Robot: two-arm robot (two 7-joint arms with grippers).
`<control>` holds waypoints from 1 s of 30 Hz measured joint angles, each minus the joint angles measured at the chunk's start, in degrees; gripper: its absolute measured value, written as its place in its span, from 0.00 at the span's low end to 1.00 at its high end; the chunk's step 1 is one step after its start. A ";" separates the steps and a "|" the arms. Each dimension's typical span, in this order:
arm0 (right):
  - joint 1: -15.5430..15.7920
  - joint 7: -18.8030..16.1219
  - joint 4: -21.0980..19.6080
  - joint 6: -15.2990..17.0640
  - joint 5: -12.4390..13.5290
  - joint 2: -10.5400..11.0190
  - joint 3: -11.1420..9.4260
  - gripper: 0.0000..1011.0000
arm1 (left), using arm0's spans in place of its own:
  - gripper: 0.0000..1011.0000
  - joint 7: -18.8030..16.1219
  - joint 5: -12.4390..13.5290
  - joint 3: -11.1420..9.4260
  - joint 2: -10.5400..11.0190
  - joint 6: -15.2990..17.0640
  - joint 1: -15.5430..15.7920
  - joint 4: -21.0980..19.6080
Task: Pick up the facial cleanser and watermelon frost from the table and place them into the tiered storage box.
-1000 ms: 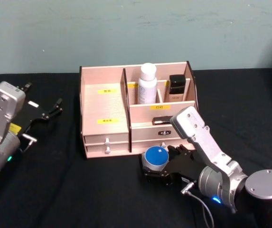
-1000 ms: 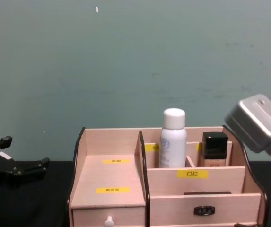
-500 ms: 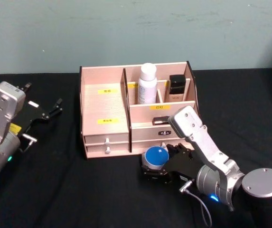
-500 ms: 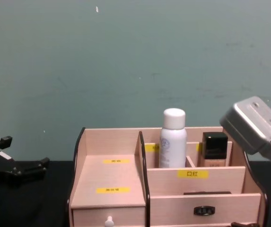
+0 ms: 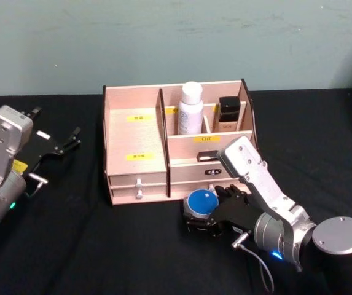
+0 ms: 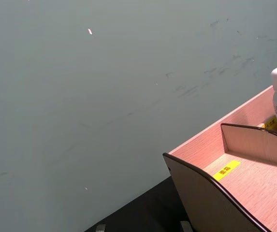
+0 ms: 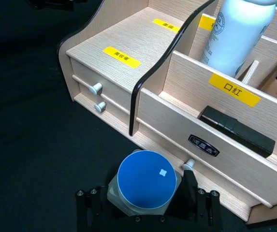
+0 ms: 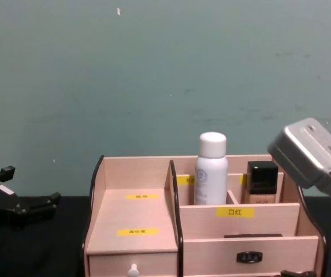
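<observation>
Small round grey jar with blue lid (image 7: pixel 144 180), probably the watermelon frost, on black-clothed desk (image 5: pixel 71 246) just before pale wooden tiered storage box (image 5: pixel 136 138) | right gripper (image 7: pixel 145 198) open around jar, starting to close | step: grasp jar; next, lift clear into a compartment | left gripper (image 5: pixel 56 126) spread, idle near desk's left edge

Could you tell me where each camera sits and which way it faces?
Head: high, looking down on the tiered storage box; left hand parked left, right hand around the blue-lidded jar.
Chest: low, facing the box's front; left hand at left, right arm at right.
Left wrist: faces the wall and the box's left end.
Right wrist: looks down past the right hand at jar and drawers.
Shared: all four show the white bottle.
</observation>
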State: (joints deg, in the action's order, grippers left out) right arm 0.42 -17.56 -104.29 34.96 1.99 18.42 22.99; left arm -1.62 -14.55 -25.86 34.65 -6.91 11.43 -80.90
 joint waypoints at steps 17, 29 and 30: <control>0.05 0.11 -0.11 0.08 0.16 0.08 0.05 0.72 | 0.99 0.00 0.00 0.00 0.00 0.00 0.00 0.00; 0.05 0.15 -0.14 0.13 0.24 0.08 0.05 0.72 | 0.99 0.00 0.00 0.00 0.00 0.00 0.00 0.00; 0.05 0.15 -0.14 0.13 0.25 0.09 0.05 0.72 | 0.99 0.00 0.00 0.00 0.00 0.00 0.00 0.00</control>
State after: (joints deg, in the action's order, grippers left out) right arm 0.47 -17.41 -104.43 35.09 2.23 18.50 23.04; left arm -1.62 -14.55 -25.86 34.65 -6.91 11.43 -80.90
